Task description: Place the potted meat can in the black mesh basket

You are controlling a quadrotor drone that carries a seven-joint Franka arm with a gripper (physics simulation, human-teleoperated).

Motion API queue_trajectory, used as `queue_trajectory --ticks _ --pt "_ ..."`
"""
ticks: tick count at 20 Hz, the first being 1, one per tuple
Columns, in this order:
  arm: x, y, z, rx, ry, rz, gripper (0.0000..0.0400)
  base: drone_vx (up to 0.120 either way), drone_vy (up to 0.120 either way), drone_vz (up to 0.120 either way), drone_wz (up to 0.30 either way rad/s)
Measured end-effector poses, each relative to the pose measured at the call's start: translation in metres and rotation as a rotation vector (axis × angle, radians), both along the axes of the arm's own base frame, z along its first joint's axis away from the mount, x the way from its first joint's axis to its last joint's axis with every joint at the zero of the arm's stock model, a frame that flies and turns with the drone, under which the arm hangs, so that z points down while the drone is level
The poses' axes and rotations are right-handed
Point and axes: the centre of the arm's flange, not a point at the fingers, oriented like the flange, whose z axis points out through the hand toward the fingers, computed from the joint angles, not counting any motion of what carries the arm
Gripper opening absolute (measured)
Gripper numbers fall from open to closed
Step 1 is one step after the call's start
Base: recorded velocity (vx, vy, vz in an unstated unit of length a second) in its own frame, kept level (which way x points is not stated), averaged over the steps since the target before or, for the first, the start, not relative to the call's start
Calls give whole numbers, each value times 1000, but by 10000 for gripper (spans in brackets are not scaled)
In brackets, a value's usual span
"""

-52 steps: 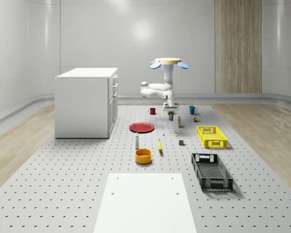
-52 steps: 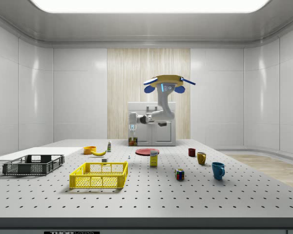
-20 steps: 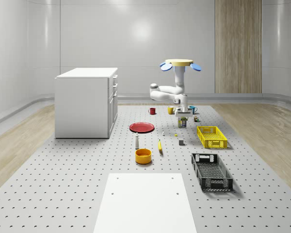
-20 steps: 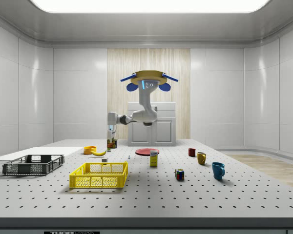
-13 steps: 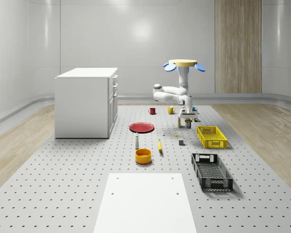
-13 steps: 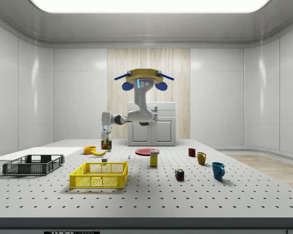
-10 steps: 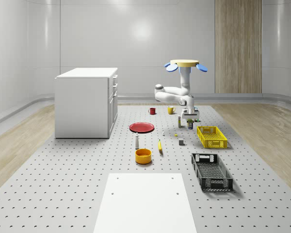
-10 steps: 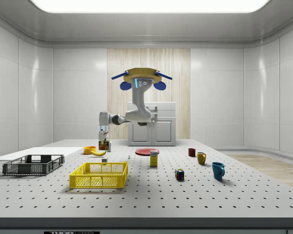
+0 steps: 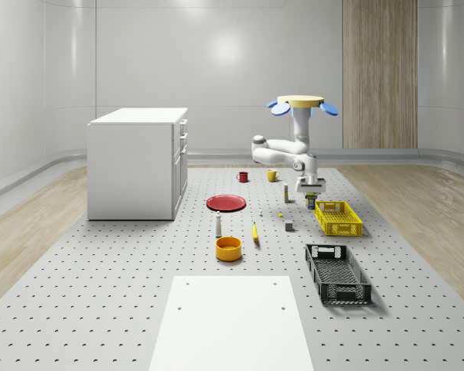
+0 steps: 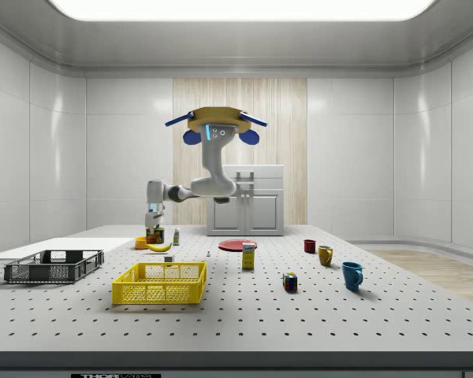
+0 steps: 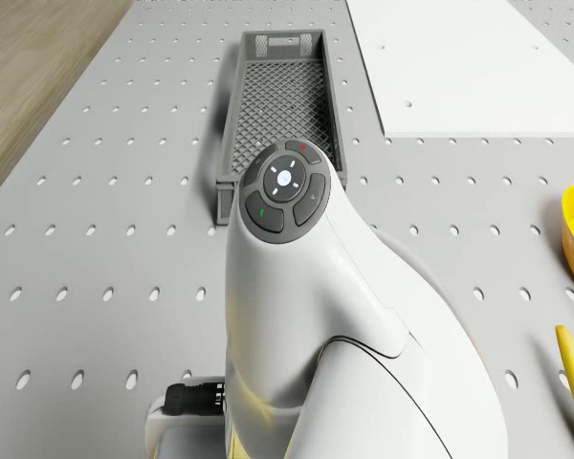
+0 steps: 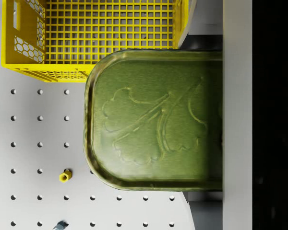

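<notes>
— Where are you standing with the potted meat can (image 12: 153, 127)?

— You are carrying it: the gripper (image 9: 309, 186) is clamping the can from the sides, lifted off the table (image 9: 124, 294), at the far end of the yellow basket (image 9: 338, 218). Your drone (image 9: 301, 103) is hovering above that spot.

— And what is remaining?

— The pickup is looking done. The black mesh basket (image 9: 337, 273) is lying nearer the whole-scene camera, in front of the yellow one, with nothing in it; you are still needing to carry, lower and release.
</notes>
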Motion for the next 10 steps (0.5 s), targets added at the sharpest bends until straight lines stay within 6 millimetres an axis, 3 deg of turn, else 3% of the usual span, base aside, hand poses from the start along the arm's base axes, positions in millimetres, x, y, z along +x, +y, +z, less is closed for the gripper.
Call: queue_trajectory --ticks 10 --pt "0 0 0 0 0 0 289 120 0 0 0"
